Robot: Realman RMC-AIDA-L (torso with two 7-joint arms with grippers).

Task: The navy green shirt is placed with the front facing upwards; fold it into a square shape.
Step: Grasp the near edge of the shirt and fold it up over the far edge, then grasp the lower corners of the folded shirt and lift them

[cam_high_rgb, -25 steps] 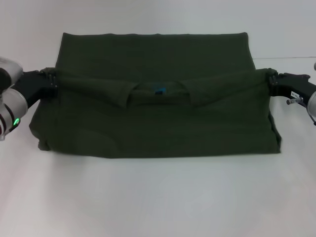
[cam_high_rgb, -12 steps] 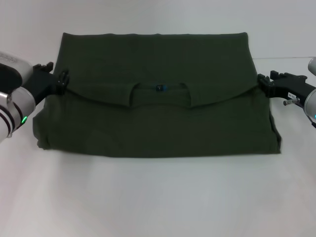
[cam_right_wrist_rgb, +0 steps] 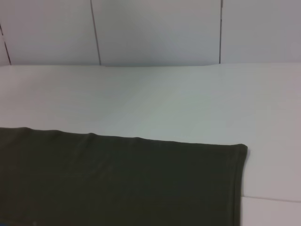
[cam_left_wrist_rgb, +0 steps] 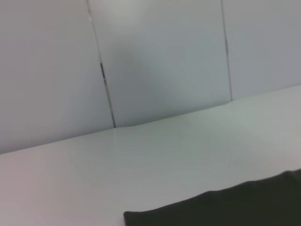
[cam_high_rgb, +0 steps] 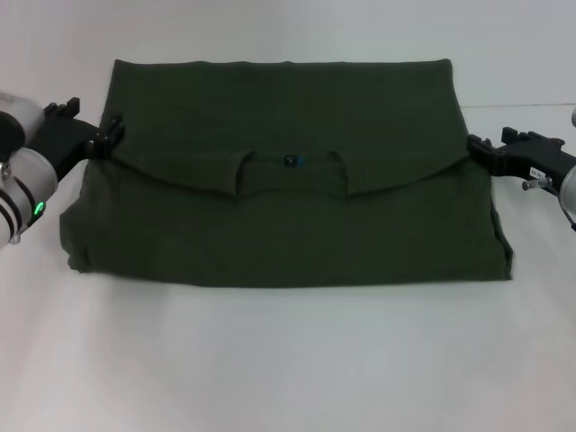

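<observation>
Navy green shirt (cam_high_rgb: 279, 180) lies folded on table (cam_high_rgb: 288, 360). Left gripper (cam_high_rgb: 112, 137) and right gripper (cam_high_rgb: 474, 147) at its side edges, jaws open, holding nothing.

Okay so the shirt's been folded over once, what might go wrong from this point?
The left gripper and right gripper sit right at the side edges of the navy green shirt; pulling away could snag and drag the folded layer. The folded edge curves and sags toward the middle, so the next fold may come out crooked rather than square.
</observation>
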